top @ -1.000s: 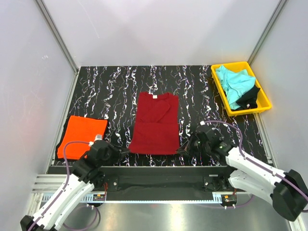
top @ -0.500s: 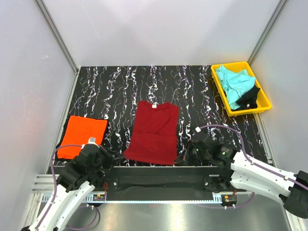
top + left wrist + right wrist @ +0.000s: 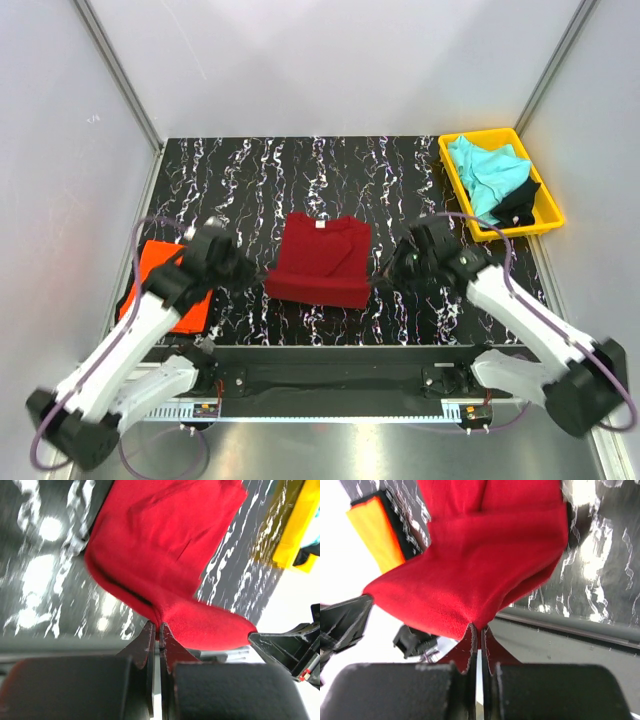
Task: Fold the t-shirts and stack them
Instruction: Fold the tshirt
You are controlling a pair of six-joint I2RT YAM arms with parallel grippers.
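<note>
The dark red t-shirt (image 3: 318, 258) lies mid-table, its near part lifted and doubled back over itself. My left gripper (image 3: 256, 270) is shut on its near left corner, seen in the left wrist view (image 3: 159, 626) with red cloth (image 3: 165, 545) spreading away. My right gripper (image 3: 385, 277) is shut on the near right corner, seen in the right wrist view (image 3: 479, 628) under the cloth (image 3: 485, 560). A folded orange t-shirt (image 3: 165, 285) lies at the left, partly under my left arm. Turquoise (image 3: 485, 170) and black (image 3: 518, 203) t-shirts lie in the tray.
The yellow plastic tray (image 3: 545, 215) stands at the back right corner. Grey walls enclose the black marbled table (image 3: 240, 180) on three sides. A metal rail (image 3: 330, 360) runs along the near edge.
Both grippers have lifted the shirt's near hem and carried it away from the table's front edge toward the collar, so the shirt now looks shorter. Both arms have stretched forward.
</note>
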